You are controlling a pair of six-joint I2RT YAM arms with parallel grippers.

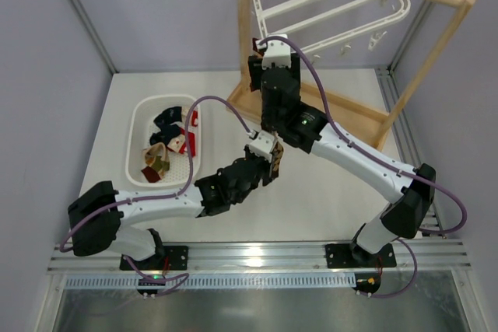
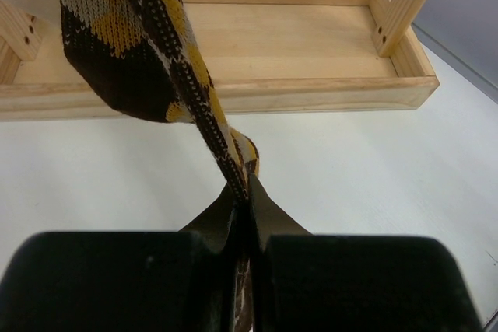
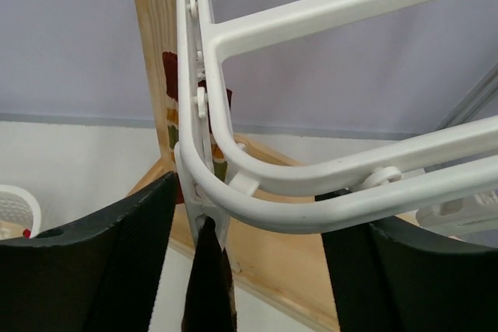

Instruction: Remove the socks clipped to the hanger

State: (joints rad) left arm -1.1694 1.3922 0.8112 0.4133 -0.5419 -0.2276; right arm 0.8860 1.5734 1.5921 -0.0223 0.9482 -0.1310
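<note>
Closest in, the left hand (image 2: 246, 188) is pinching the argyle sock (image 2: 117, 29), which is running up out of frame over the white bench (image 2: 350, 161) (bare, faintly glossy). Beyond, the wooden stand's tray base (image 2: 296, 44) is resting on it. The right hand (image 3: 257, 246) is gaping round a corner of the hanger (image 3: 334, 184), gripping nothing; a dark fabric strip (image 3: 208, 285) is dangling there, its clip hard to make out. Other socks (image 1: 167, 141) are lying in the basket (image 1: 133, 145), grey walls (image 1: 47, 52) rising behind.
</note>
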